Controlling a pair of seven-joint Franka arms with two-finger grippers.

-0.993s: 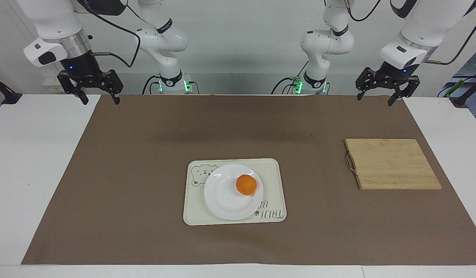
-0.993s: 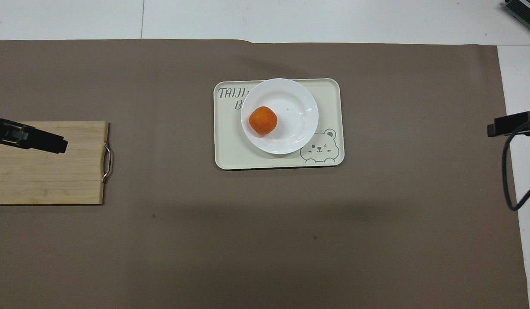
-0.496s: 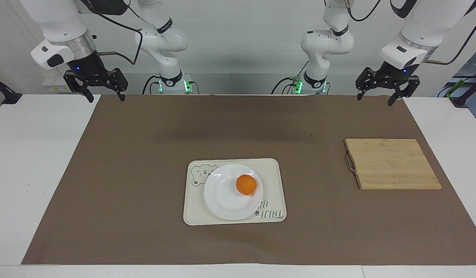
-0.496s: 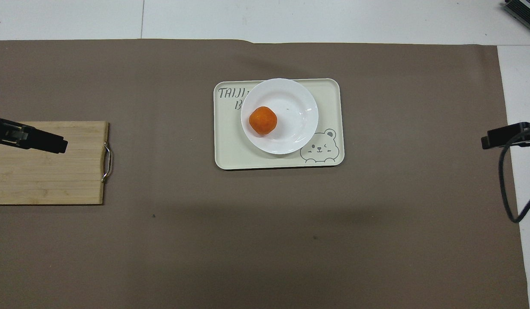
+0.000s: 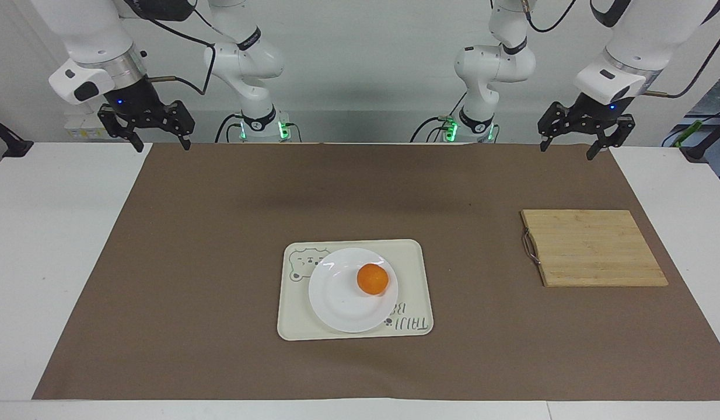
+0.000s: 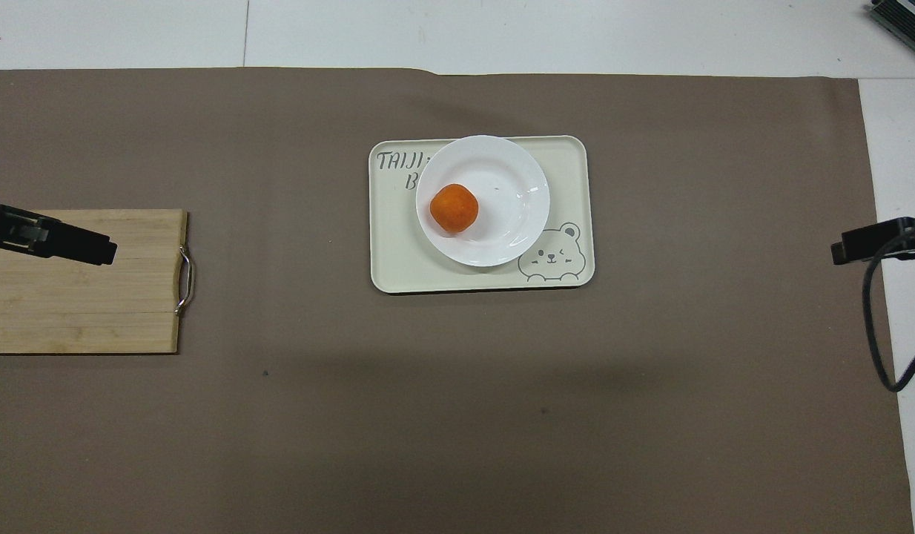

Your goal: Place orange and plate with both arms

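1. The right gripper hangs in the air over the edge of the brown mat at the right arm's end of the table. Its two fingers are spread apart and hold nothing. In the overhead view only a dark tip of it shows at the edge.
2. The tray is cream colored, with a little bear drawn on it and some letters. It lies flat on the mat, about midway between the two ends of the table.
3. The plate is round, white and shiny. It sits on the tray and covers part of the letters. Its edge touches the bear drawing.
4. The orange sits on the plate. It is off the middle of the plate, toward the left arm's end of the table. Nothing is touching it but the plate.
5. The cutting board is made of wood and has a small metal handle on the side that faces the tray. It lies flat on the mat, well apart from the tray, toward the left arm's end of the table.
6. The left gripper hangs in the air over the cutting board at the left arm's end. Its fingers are spread apart and hold nothing. Both grippers are well apart from the orange and the plate.
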